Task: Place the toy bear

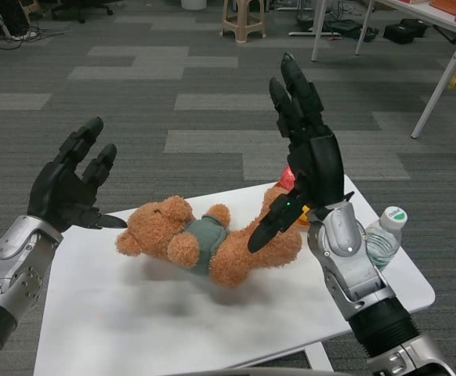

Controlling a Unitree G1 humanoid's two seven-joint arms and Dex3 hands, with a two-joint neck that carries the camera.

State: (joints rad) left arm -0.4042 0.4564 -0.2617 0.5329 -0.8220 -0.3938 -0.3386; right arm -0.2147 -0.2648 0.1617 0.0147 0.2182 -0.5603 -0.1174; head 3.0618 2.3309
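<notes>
A brown toy bear (204,243) in a grey-green shirt lies on its back across the middle of the white table (134,313), head toward the left. My left hand (71,184) hovers just left of the bear's head, fingers spread, holding nothing. My right hand (302,153) is raised above the bear's legs with its fingers stretched upward and its thumb (271,223) pointing down beside the bear's leg. Neither hand grips the bear.
A plastic water bottle (385,235) with a green-and-white cap stands at the table's right edge, close to my right forearm. A red and orange object (289,182) shows behind my right hand. Beyond the table are grey carpet, a stool (242,19) and desk legs.
</notes>
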